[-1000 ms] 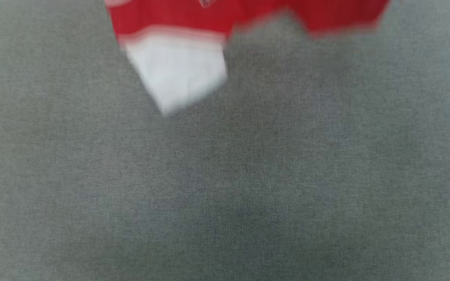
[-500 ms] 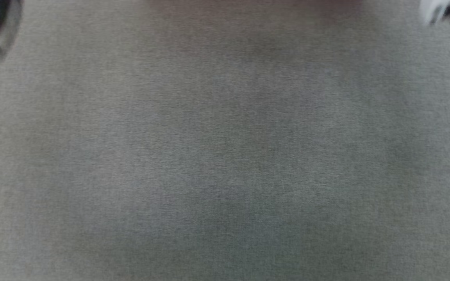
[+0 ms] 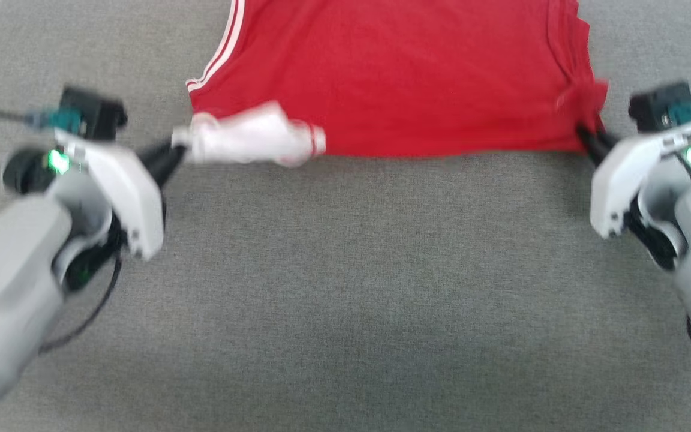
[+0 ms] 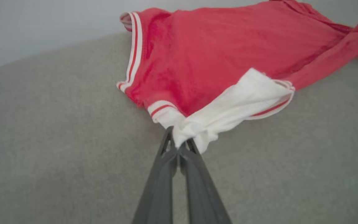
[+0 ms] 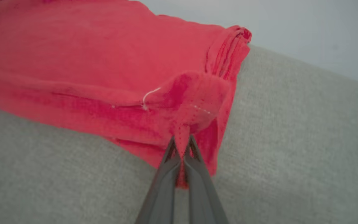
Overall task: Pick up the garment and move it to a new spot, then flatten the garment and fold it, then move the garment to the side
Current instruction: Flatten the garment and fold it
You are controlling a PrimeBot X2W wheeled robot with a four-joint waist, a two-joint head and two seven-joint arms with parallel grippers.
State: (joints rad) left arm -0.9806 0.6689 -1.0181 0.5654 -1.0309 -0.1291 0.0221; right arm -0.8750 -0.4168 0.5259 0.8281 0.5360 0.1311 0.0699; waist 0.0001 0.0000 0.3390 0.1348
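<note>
Flattening looks to be the step in hand: the garment [image 3: 393,78] lies spread on the grey surface [image 3: 345,288], with the left gripper [image 3: 168,155] clamped on the white sleeve [image 3: 249,141] at the garment's near left corner and the right gripper [image 3: 586,139] clamped on its near right corner. Next, I judge, both should pull apart evenly and lay that near edge down smooth before folding.

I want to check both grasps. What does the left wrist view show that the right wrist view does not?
Left wrist view: the left gripper shut on the white sleeve of the garment, beside its striped trim. Right wrist view: the right gripper shut on a bunched red corner. Both: the red cloth lying on the grey surface, a pale wall behind.
</note>
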